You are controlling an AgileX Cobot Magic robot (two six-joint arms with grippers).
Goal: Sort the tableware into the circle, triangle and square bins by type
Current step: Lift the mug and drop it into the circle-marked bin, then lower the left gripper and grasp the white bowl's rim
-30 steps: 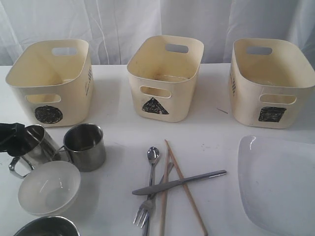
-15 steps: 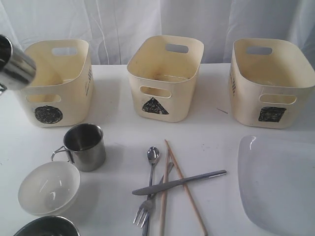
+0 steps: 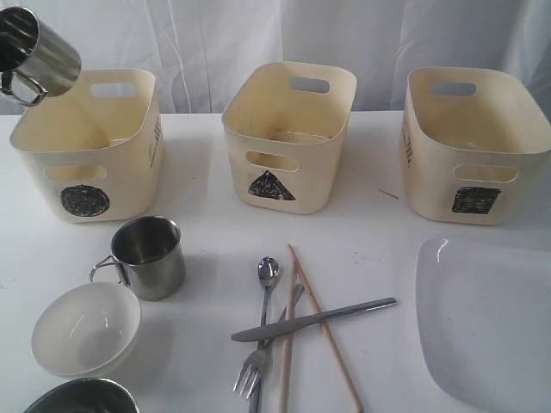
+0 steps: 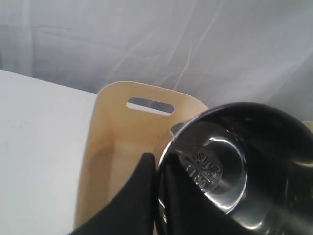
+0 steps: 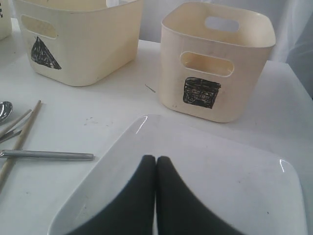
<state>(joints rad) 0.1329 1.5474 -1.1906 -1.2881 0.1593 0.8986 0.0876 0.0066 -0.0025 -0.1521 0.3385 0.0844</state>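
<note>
A steel mug [image 3: 39,53] hangs tilted above the far left corner of the circle bin [image 3: 90,146]. My left gripper [image 4: 157,164] is shut on its rim [image 4: 166,147], one finger inside the mug [image 4: 234,156]. The second mug [image 3: 148,256] stands below that bin, beside the white bowl [image 3: 86,329] and the steel bowl [image 3: 82,397]. Spoon [image 3: 268,272], fork [image 3: 256,366], knife [image 3: 314,319] and chopsticks [image 3: 323,327] lie crossed at the centre. My right gripper [image 5: 156,159] is shut, empty, over the square plate [image 5: 210,161]. The triangle bin [image 3: 288,133] and square bin [image 3: 469,142] stand at the back.
A white curtain [image 3: 275,34] hangs behind the bins. The table's white surface [image 3: 370,232] shows between the bins and the cutlery. The left arm itself is out of the exterior view.
The left gripper has lifted the mug from beside the second mug on the table up to above the circle bin's far left corner. Everything else stayed put.
</note>
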